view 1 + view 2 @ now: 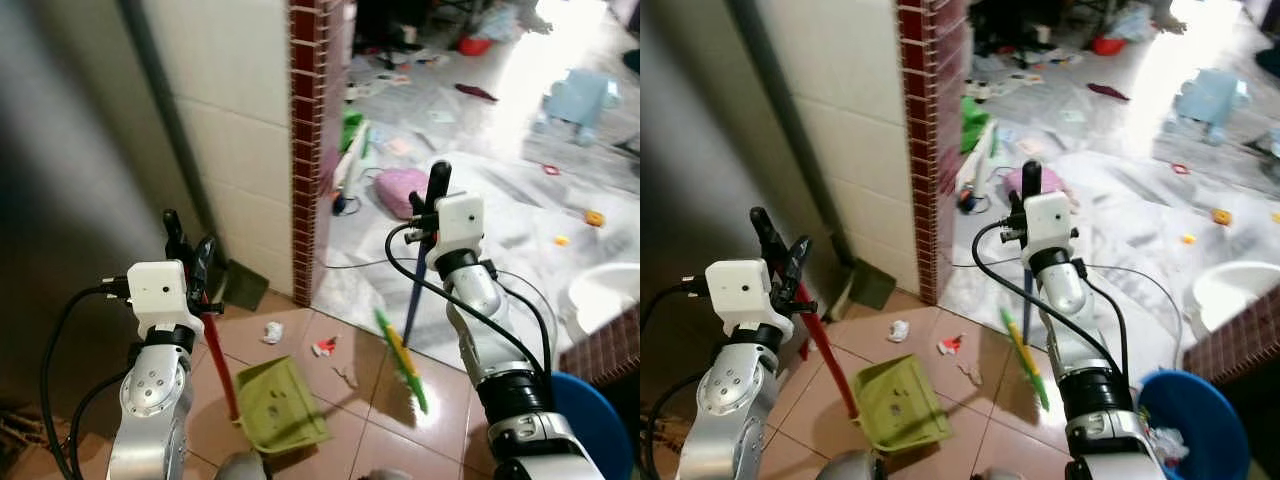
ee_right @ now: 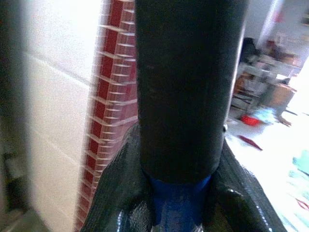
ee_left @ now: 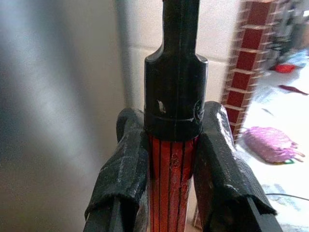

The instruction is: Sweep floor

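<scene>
With the left gripper [image 1: 190,245] clamped on the red handle of the green dustpan [image 1: 280,405] and the right gripper [image 1: 432,200] clamped on the blue-handled broom [image 1: 400,350], paper scraps [image 1: 325,347] lay between them, nearer the pan's mouth.

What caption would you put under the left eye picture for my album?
Left gripper holds a red-handled green dustpan, right gripper a blue-handled broom, litter scraps lying on the tiles between.
</scene>
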Controlling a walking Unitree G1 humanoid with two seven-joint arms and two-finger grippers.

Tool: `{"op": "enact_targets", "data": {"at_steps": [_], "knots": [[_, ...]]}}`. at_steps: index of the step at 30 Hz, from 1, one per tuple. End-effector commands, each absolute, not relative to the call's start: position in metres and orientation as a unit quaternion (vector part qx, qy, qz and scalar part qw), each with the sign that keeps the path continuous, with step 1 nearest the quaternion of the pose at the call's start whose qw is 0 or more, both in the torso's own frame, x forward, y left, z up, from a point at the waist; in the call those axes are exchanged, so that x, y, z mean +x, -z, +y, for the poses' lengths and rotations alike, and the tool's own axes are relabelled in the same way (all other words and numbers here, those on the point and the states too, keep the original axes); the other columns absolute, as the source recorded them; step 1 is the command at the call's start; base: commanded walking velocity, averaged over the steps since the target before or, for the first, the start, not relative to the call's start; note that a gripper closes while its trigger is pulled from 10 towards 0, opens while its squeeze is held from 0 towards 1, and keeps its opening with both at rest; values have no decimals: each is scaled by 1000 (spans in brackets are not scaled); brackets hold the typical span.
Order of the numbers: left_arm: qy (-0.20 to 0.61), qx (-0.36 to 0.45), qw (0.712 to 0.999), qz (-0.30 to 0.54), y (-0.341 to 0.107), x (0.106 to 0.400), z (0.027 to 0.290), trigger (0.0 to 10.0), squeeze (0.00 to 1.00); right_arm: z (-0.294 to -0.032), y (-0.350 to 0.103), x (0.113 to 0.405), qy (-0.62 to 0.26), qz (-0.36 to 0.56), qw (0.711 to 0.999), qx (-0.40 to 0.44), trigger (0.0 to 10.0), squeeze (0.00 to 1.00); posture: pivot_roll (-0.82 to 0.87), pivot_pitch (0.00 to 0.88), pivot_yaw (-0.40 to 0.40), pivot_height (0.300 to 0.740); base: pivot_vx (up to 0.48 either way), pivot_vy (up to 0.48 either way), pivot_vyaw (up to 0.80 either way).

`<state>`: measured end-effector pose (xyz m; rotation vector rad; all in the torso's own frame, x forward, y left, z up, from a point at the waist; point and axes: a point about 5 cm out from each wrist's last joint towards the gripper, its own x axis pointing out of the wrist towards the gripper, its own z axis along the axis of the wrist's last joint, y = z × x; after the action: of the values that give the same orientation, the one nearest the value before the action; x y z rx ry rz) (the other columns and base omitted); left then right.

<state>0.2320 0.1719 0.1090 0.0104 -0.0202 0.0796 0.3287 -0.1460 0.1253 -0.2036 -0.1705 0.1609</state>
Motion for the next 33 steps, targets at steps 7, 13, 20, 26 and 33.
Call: {"op": "enact_targets", "data": {"at_steps": [7, 13, 20, 26, 33], "knots": [[-41, 13, 998, -36, -120, 234, 172, 10000, 0, -141, -136, 331, -90, -112, 985, -96, 10000, 0, 44, 5, -47, 740, 277, 0, 0], [-40, 12, 998, -44, -121, 239, 168, 10000, 0, -140, -137, 332, -92, -112, 985, -94, 10000, 0, 41, 14, -60, 740, 44, 0, 0], [-61, 22, 996, -58, -118, 252, 166, 10000, 0, -138, -136, 332, -100, -106, 985, -95, 10000, 0, 24, 43, -95, 740, 0, 0, 0], [-59, 47, 995, -68, -111, 262, 163, 10000, 0, -141, -138, 332, -103, -98, 985, -100, 10000, 0, -4, 69, -126, 740, 0, 0, 0], [-51, 48, 996, -61, -101, 279, 154, 10000, 0, -150, -146, 335, -93, -95, 986, -97, 10000, 0, -66, 104, -133, 740, 0, 0, 0]]}}
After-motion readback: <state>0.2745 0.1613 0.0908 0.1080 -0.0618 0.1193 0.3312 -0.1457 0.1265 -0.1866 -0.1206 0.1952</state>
